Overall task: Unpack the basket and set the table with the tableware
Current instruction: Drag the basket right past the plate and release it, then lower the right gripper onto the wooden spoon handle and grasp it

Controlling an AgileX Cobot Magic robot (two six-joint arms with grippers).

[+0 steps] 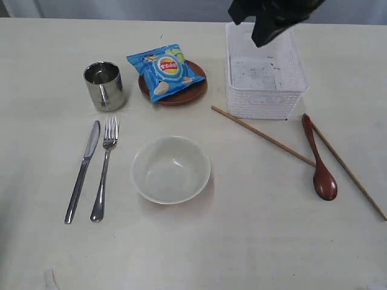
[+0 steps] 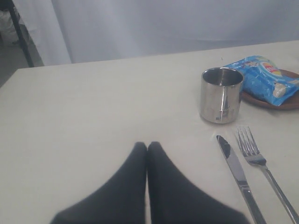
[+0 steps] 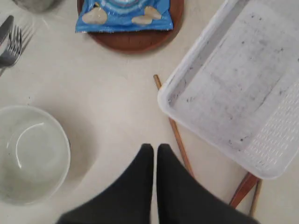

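The white basket point(image 1: 264, 90) stands empty at the back right of the table point(image 1: 254, 241). Laid out on the table are the steel cup point(image 1: 104, 86), knife point(image 1: 83, 171), fork point(image 1: 104, 167) and off-white bowl point(image 1: 171, 169). The dark brown plate point(image 1: 181, 93) carries the blue chip bag point(image 1: 163, 70). The wooden spoon point(image 1: 319, 162) lies between two chopsticks point(image 1: 263, 136) on the right. My right gripper point(image 3: 155, 148) is shut and empty, high above the table beside the basket point(image 3: 233, 88). My left gripper point(image 2: 146, 146) is shut and empty, left of the cup point(image 2: 221, 94).
The right arm's dark body point(image 1: 272, 17) hangs over the basket's far rim in the exterior view. A chopstick point(image 3: 175, 130) runs under the basket's corner. The table's far edge meets a pale curtain point(image 2: 163, 25).
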